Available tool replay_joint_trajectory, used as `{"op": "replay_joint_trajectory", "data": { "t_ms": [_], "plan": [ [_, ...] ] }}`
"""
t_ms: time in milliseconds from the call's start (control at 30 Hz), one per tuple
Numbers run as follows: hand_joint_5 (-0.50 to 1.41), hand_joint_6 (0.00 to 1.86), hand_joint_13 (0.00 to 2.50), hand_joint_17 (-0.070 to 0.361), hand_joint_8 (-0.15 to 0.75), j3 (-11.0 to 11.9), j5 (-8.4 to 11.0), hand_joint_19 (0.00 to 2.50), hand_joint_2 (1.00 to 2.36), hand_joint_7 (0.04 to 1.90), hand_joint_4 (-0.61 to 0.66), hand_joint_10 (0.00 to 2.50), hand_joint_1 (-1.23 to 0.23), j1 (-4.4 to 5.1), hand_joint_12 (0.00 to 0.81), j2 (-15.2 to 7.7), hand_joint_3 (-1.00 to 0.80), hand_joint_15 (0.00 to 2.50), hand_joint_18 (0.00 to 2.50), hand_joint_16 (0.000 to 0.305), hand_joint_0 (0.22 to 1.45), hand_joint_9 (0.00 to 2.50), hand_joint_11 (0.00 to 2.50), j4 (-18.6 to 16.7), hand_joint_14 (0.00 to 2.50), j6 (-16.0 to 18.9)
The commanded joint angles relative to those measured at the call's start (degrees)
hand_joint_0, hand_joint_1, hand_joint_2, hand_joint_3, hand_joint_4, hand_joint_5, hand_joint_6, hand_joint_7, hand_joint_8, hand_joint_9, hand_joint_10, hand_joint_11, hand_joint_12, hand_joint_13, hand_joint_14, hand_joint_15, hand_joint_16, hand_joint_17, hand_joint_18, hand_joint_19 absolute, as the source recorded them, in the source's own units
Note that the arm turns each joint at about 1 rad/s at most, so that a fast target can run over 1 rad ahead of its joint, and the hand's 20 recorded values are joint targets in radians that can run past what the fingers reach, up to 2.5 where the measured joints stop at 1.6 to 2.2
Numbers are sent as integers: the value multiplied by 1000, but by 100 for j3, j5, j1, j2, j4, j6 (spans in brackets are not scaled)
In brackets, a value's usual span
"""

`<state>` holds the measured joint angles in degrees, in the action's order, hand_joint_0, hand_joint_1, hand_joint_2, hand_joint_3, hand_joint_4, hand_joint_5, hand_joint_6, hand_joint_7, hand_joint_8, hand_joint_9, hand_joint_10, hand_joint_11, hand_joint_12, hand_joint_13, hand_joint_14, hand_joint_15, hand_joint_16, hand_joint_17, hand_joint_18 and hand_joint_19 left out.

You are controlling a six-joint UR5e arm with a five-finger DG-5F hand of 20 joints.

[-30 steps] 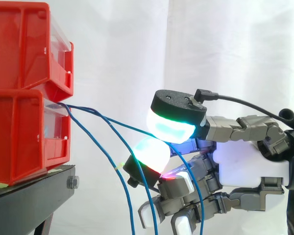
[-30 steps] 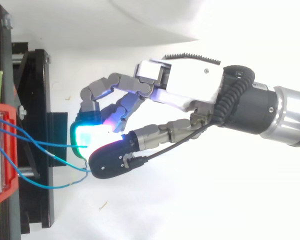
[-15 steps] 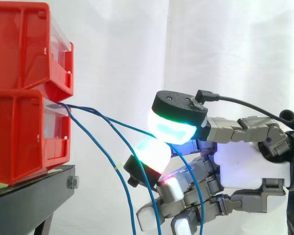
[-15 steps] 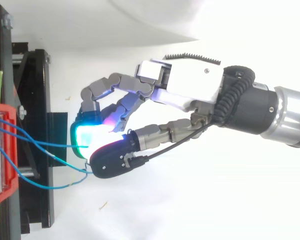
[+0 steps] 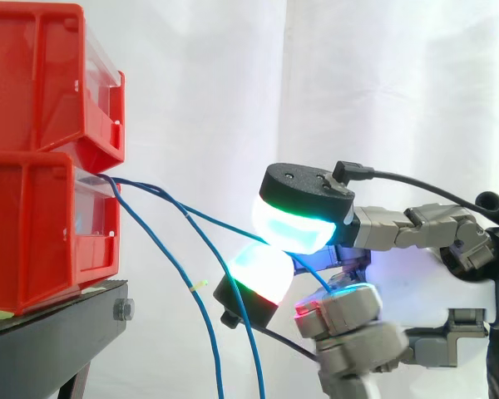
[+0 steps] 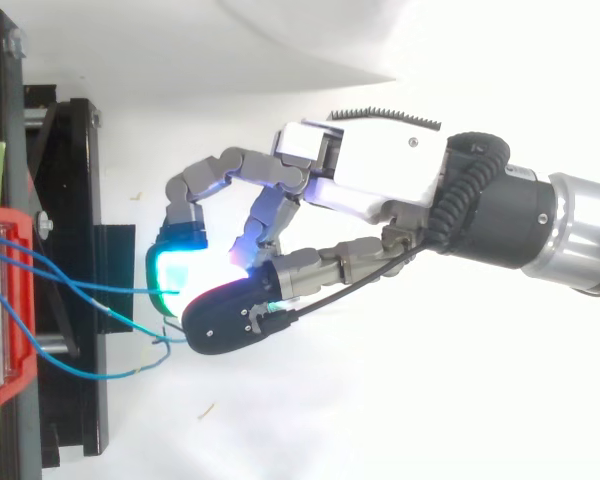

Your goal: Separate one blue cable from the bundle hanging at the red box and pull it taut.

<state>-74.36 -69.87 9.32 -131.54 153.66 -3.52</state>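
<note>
The hand (image 6: 380, 175) reaches in from the arm's side with its lower fingers (image 5: 349, 332) curled in under the palm, nearest the side camera, while two glowing pads close on a single blue cable (image 5: 224, 221) just ahead of the palm. The upper pad (image 5: 293, 226), under a black cap, shines white and cyan with a green edge; the lower pad (image 5: 262, 273), white with a green and red rim, presses up from beneath it, and the blue cable passes between the two, so the hand holds it in a narrow pinch. From that pinch the cable climbs away from the fingertips in a nearly straight line to the front lip of the lower red box (image 5: 33, 233), which sits well ahead of the hand. The rest of the bundle (image 5: 168, 252) leaves the same lip and hangs loose, dropping in long curves through the gap between the box and the fingertips and passing below the lower pad; one strand carries a small yellow-green mark. From above, the blue strands fan out from the red box toward the pads, and the pinching pads hover beyond the outer edge of the black stand (image 6: 75, 250). A second red bin (image 5: 41, 75) is stacked on the lower one, above the level of the hand, and both rest on the black stand. Behind the hand and the bins hangs the white curtain (image 5: 200, 75).
</note>
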Motion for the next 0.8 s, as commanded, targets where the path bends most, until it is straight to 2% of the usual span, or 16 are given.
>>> {"op": "replay_joint_trajectory", "data": {
  "t_ms": [0, 67, 133, 200, 267, 300, 367, 400, 500, 600, 767],
  "plan": [
    [-175, 876, 1101, 113, 344, 0, -18, 1214, 1025, 1246, 116, 338, -723, 0, 391, -3, -130, 1690, 1150, 50, 641, 1225, 1848, -11, 782, 0],
    [-175, 876, 1076, 112, 350, 0, -18, 1245, 1025, 1247, 113, 407, -722, 0, 394, 6, -133, 1614, 1175, 50, 642, 1214, 1842, -20, 1082, 0],
    [-175, 877, 1054, 109, 342, 0, 0, 1277, 1025, 1242, 117, 474, -722, 0, 391, -3, -138, 1597, 1199, 49, 644, 1204, 1831, -20, 1247, 0],
    [-176, 877, 1010, 105, 347, 0, 0, 1356, 1025, 1234, 121, 698, -719, 0, 396, -3, -146, 1554, 1234, 47, 647, 1171, 1790, 6, 1589, 0],
    [-177, 877, 975, 102, 345, 0, 0, 1451, 1024, 1223, 119, 922, -719, 0, 401, -3, -152, 1551, 1304, 45, 648, 1138, 1756, 6, 1802, 0],
    [-178, 877, 936, 98, 351, 0, 0, 1558, 1025, 1218, 123, 1137, -717, 0, 406, 6, -161, 1508, 1351, 43, 651, 1113, 1710, 6, 2078, 0],
    [-178, 877, 917, 95, 353, 0, 0, 1615, 1024, 1207, 123, 1227, -716, 0, 410, 6, -164, 1499, 1396, 42, 652, 1105, 1719, 6, 2228, 0],
    [-179, 877, 900, 94, 361, 0, 0, 1661, 1024, 1208, 122, 1350, -716, 0, 406, -3, -165, 1511, 1416, 42, 654, 1098, 1687, 6, 2326, 0],
    [-179, 875, 866, 93, 357, 0, 0, 1769, 1024, 1207, 118, 1495, -716, 0, 420, -3, -168, 1531, 1460, 41, 657, 1080, 1674, 6, 2500, -9],
    [-179, 875, 841, 92, 366, 0, -18, 1819, 1024, 1207, 120, 1611, -717, 0, 420, 6, -167, 1576, 1491, 41, 659, 1071, 1651, 6, 2500, -17],
    [-179, 875, 833, 93, 359, 0, -18, 1842, 1024, 1210, 113, 1657, -719, 0, 418, -3, -161, 1574, 1498, 41, 660, 1063, 1674, 6, 2500, 0]
  ]
}}
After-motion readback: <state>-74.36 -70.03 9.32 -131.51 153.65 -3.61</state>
